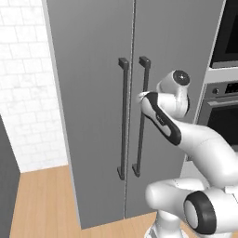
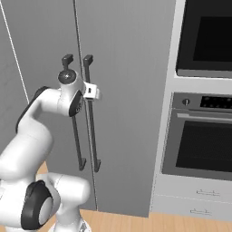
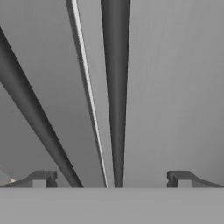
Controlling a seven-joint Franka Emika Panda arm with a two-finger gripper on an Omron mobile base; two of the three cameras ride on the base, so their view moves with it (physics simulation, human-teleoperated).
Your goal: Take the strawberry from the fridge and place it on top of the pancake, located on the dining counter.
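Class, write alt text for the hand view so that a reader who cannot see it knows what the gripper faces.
The open gripper points at the closed grey fridge, its two dark fingertips standing on either side of one long dark bar handle. A second dark handle slants across the other door, beyond the thin seam between the two doors.

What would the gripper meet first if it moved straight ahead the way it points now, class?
Most likely the right-hand door handle of the fridge. The gripper has its jaws wide open, and that dark bar runs up between them. The door panel lies just behind it. How near the bar is cannot be judged exactly.
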